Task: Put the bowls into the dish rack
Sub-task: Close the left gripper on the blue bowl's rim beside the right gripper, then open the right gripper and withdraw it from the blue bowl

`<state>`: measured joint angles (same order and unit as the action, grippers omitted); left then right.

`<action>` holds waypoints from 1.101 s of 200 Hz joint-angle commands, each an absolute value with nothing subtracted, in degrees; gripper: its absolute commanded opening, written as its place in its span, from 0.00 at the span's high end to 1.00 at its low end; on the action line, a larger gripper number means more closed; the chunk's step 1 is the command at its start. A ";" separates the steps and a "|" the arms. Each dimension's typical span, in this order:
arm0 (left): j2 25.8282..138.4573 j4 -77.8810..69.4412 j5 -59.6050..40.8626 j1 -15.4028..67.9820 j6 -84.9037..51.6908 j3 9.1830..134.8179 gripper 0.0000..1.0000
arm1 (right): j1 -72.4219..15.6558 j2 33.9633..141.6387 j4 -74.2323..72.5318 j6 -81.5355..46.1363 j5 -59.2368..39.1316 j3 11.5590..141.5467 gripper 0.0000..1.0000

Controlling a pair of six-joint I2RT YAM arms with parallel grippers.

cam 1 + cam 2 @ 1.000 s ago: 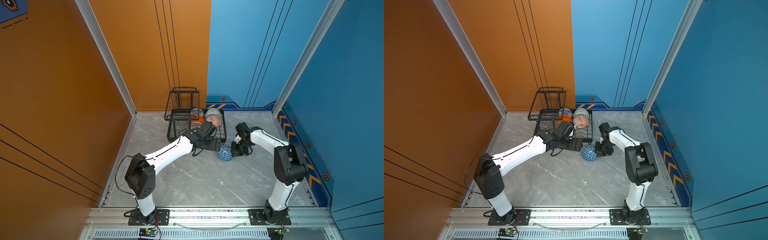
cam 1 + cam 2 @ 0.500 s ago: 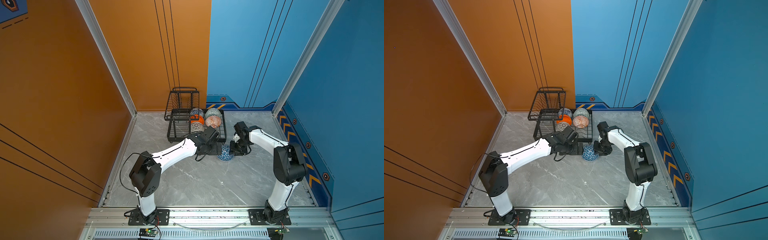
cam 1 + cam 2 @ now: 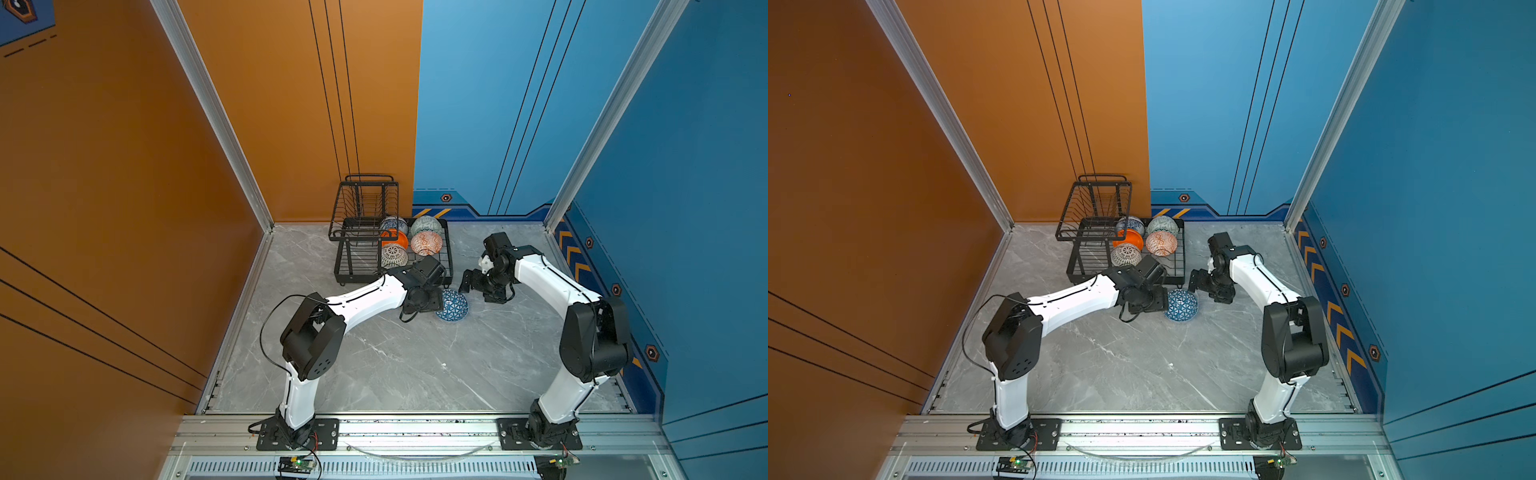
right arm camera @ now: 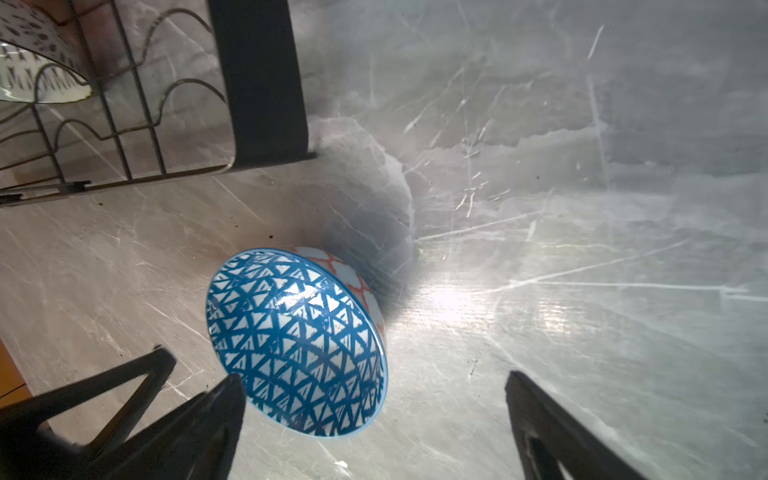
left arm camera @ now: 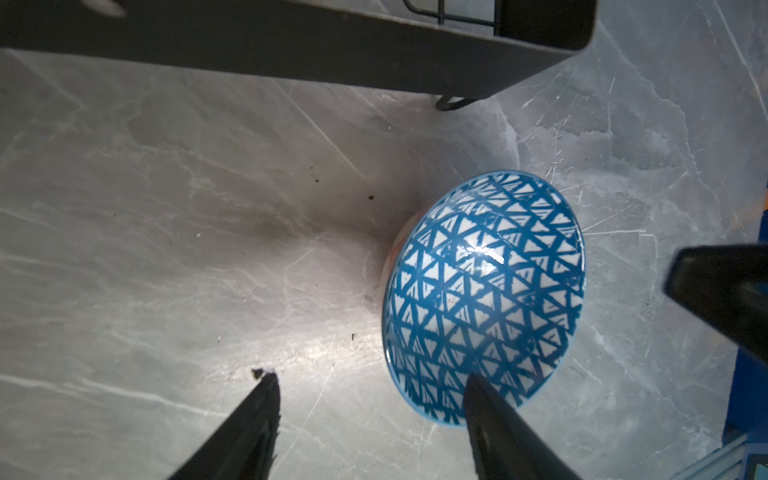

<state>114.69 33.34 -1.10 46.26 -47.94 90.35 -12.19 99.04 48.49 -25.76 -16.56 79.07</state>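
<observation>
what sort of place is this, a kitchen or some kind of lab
Probably a robot test cell, not a kitchen: two arms bolted to a metal rail, panel walls boxing in the table, with a rack and bowls as props.

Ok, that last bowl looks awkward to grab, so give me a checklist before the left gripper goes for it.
1. Blue triangle bowl on the table, standing upright, outside the dish rack: ok.
2. Left gripper open, one finger over the bowl's inside, one outside: ok.
3. Right gripper open, empty: ok.
4. Bare wavy wires at the rack corner nearest the bowl: ok.
5. Right gripper clear of the lift path: cannot tell.
</observation>
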 commanded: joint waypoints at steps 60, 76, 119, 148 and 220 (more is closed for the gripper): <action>121.35 32.26 -3.59 46.03 -48.95 95.19 0.51 | -7.84 96.04 52.54 -29.99 -17.38 83.55 0.00; 121.89 32.22 -4.29 46.01 -49.04 95.19 0.59 | -6.54 95.80 52.40 -31.73 -17.67 83.52 0.00; 122.17 32.21 -4.67 45.92 -48.65 95.14 0.78 | -4.42 96.65 52.50 -36.76 -18.35 85.04 0.00; 122.00 32.21 -4.93 45.69 -48.34 95.35 0.90 | -4.13 97.16 52.46 -39.53 -18.81 86.46 0.00; 117.94 32.16 -3.56 45.52 -45.97 95.58 1.00 | -3.87 96.52 52.46 -43.80 -21.23 90.63 0.00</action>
